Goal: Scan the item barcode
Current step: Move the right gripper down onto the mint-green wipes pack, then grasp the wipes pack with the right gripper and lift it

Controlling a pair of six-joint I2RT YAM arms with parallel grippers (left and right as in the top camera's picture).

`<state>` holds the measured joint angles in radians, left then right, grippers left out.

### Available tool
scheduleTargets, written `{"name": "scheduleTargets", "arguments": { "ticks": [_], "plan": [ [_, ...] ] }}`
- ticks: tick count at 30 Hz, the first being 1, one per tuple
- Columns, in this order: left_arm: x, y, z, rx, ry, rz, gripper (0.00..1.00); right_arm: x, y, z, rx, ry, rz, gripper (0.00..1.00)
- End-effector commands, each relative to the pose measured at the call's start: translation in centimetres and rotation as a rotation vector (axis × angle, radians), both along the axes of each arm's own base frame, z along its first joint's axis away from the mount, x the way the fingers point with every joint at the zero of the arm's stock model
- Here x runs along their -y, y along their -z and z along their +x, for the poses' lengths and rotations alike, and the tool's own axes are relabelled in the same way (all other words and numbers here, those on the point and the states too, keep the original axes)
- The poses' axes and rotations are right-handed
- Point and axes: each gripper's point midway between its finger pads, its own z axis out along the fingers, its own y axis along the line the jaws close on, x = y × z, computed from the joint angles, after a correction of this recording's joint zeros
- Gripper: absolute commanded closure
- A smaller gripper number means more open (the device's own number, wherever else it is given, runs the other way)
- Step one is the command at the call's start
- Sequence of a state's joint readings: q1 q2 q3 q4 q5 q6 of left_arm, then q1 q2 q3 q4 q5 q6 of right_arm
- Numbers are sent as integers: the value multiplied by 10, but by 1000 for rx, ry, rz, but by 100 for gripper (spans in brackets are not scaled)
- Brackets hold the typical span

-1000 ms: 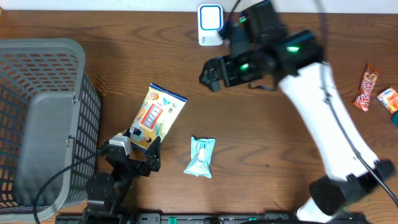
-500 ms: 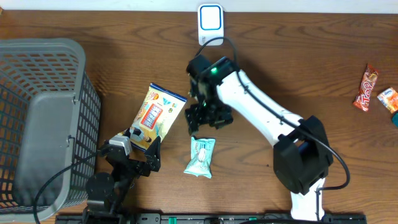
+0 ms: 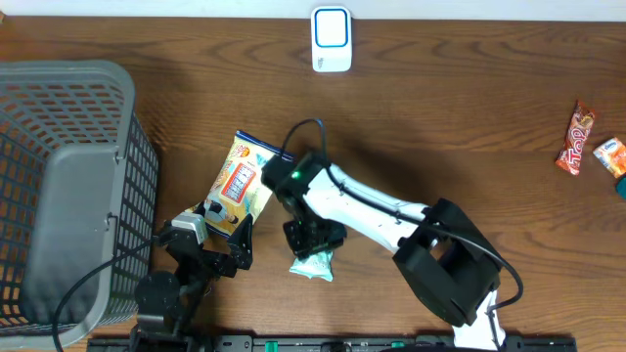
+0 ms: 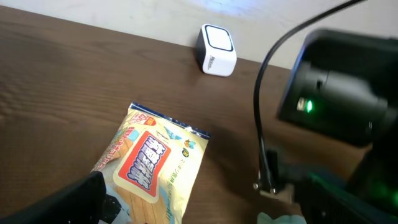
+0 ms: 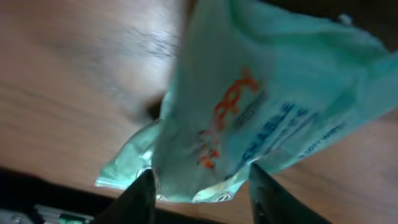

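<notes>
A teal packet (image 3: 314, 264) lies on the wooden table near the front edge, and my right gripper (image 3: 314, 239) is down on top of it. In the right wrist view the packet (image 5: 261, 93) fills the frame, bulging between the two dark fingers (image 5: 142, 199), which press on its sides; the right gripper (image 5: 199, 186) is shut on it. The white scanner (image 3: 332, 39) stands at the far edge, also seen as a white scanner (image 4: 216, 51) in the left wrist view. My left gripper (image 3: 221, 238) rests open at the lower end of a yellow snack bag (image 3: 242, 179). No barcode shows.
A grey mesh basket (image 3: 59, 196) fills the left side. A red candy wrapper (image 3: 577, 137) and a small blue-orange packet (image 3: 611, 156) lie at the far right. The yellow snack bag (image 4: 155, 162) lies close to the left of the teal packet.
My right arm has swung from beside the scanner down to the teal packet, and its jaws have narrowed onto it. The left arm and yellow bag have not moved.
</notes>
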<state>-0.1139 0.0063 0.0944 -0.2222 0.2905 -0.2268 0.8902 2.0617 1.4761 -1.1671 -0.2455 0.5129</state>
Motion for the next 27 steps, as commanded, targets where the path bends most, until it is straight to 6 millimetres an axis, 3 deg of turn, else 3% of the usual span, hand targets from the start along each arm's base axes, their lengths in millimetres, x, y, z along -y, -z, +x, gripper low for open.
{"name": "scheduleTargets", "arguments": {
  "ticks": [1,4,9,14,20,24,27],
  "plan": [
    [2,12,-2,-31,16,19,2,14,4,11,68,28,-72,63],
    [2,12,-2,-31,16,19,2,36,6,38,180,30,-162,63],
    [2,12,-2,-31,16,19,2,84,-3,109,487,34,-365,60],
    [2,12,-2,-31,16,19,2,93,-17,150,582,13,-362,53],
    [2,12,-2,-31,16,19,2,84,-52,162,593,2,-334,30],
    [2,12,-2,-31,16,19,2,59,-52,149,542,61,-238,32],
    [2,12,-2,-31,16,19,2,56,-39,135,512,163,-245,38]
  ]
}}
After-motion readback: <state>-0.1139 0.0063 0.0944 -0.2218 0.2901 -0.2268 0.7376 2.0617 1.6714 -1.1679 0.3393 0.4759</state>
